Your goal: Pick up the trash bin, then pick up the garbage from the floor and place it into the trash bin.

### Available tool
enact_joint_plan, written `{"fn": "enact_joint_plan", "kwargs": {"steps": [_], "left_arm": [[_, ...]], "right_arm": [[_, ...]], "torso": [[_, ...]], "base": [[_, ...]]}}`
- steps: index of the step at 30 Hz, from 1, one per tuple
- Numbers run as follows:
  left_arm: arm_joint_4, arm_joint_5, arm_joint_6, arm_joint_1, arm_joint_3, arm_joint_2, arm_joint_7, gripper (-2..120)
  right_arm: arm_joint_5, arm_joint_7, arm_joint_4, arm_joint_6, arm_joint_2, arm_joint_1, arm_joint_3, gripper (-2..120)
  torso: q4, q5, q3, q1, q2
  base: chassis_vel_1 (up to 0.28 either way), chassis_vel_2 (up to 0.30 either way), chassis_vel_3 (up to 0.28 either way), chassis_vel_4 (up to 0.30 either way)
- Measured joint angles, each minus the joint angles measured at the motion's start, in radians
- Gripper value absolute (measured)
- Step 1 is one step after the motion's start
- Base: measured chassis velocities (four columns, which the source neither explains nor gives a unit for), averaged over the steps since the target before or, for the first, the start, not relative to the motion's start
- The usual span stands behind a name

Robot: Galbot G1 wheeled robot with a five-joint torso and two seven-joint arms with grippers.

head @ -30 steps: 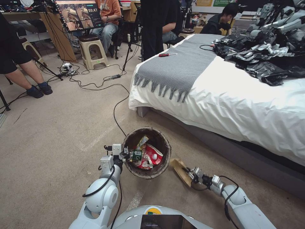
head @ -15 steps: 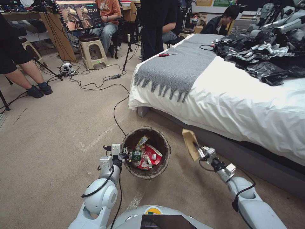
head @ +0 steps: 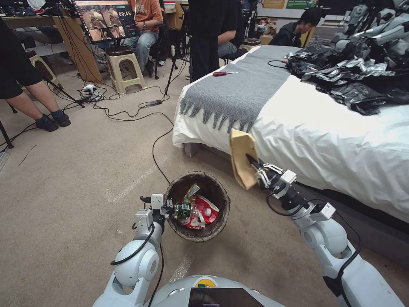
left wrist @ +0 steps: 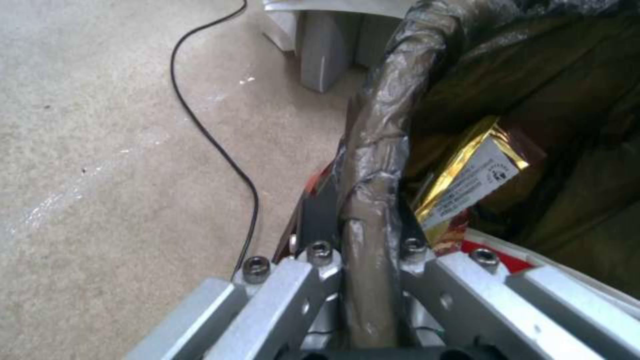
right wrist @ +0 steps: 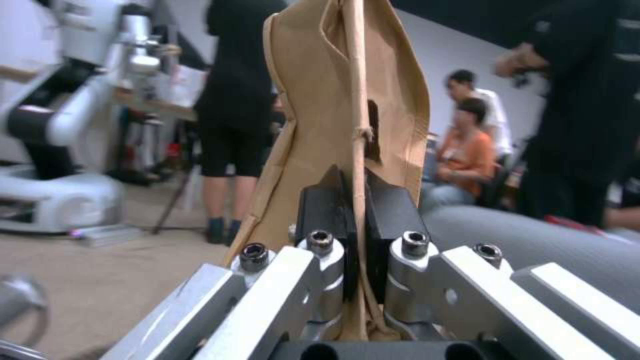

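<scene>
L hand [head: 167, 209] clamped on bin [head: 217, 196] rim, bin held off carpet [head: 64, 179] | our R hand [head: 254, 167] pinches paper bag [head: 242, 157], bag upright above hand, off floor, up-right of bin, by bed [head: 306, 136]

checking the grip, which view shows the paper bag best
The right wrist view: the paper bag stands close up, pinched between the shut fingers of the right gripper. The head view shows the whole bag held up in front of the bed, right of the bin.
</scene>
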Motion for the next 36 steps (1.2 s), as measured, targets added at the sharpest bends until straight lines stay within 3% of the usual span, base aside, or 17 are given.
{"fn": "enact_joint_plan", "kwargs": {"steps": [4,10,20,36], "left_arm": [[-0.003,0.001,0.001,0.001,0.001,0.000,0.000,0],[-0.004,0.005,0.001,0.001,0.003,-0.001,0.001,0],[-0.010,0.008,0.011,0.002,0.007,-0.004,-0.002,0],[-0.005,0.009,0.013,0.003,0.013,-0.009,-0.006,0]], "right_arm": [[-0.042,0.048,0.070,-0.058,-0.050,0.002,-0.036,0],[-0.098,0.090,0.080,-0.096,-0.085,0.003,-0.083,0],[-0.290,0.140,-0.020,-0.118,-0.106,0.013,-0.198,0],[-0.591,0.212,-0.036,-0.171,-0.125,0.051,-0.287,0]], "torso": [[-0.0001,0.0000,0.000,0.000,0.000],[0.0000,0.0003,0.000,0.000,0.000],[0.0000,0.0004,0.000,0.000,0.000],[-0.0001,0.0002,0.000,0.000,0.000]], "base": [[0.000,0.000,0.000,0.000],[0.000,0.000,0.000,0.000],[0.000,0.000,0.000,0.000],[0.000,0.000,0.000,0.000]]}}
